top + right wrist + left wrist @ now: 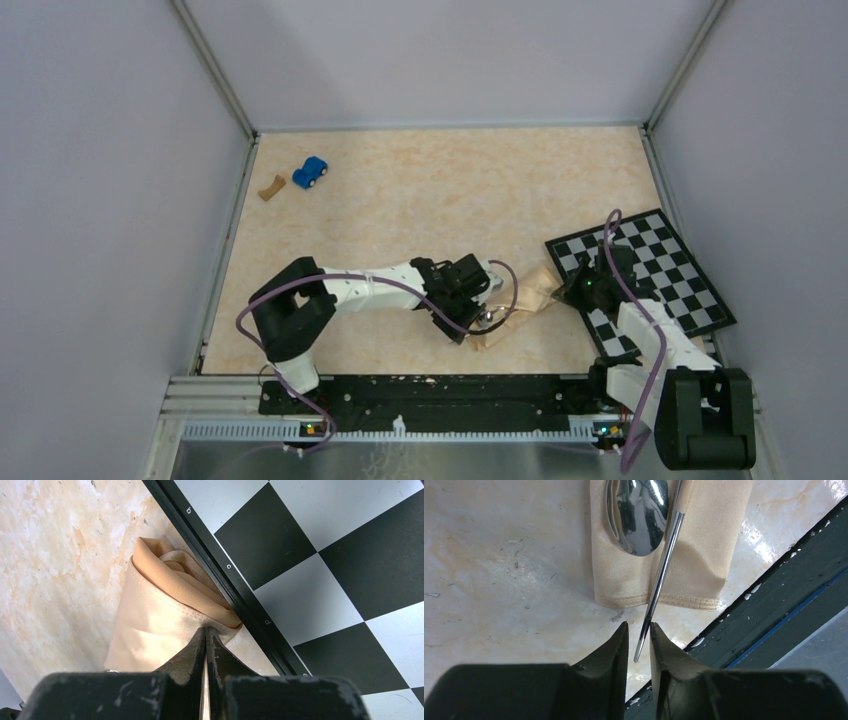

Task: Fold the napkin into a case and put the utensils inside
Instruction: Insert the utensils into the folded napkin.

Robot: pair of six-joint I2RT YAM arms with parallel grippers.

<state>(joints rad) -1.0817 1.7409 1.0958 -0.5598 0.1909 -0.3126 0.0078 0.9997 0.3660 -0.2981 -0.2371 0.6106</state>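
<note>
Left gripper (pixel 639 628) was down low over the table (pixel 514 580), jaws narrowed to a slim gap. The tip of a thin metal handle (pixel 662 570) sat right between them. A sliver of table showed on either side of that handle, so the fingers bracketed it rather than clamped it, as far as the wrist view showed.

The handle was straight, round and polished, running up across the napkin (pixel 704 555) and under a tan fold at the top. Beside it lay a spoon (pixel 639 520), its bowl mirror-bright and resting on the cloth.

The napkin was a soft, finely woven tan fabric, folded into a narrow oblong with a stitched hem at the near end. It lay on the marbled beige tabletop, close to the dark rail (pixel 784 590) at the near edge.

Over on the other side, the right gripper (pixel 206 630) was closed tight, fingertips together on the napkin's far end. There the layers bunched into rounded, open folds, pressed against the black border of the checkerboard (pixel 300 540). That board was flat, glossy and hard-edged.
</note>
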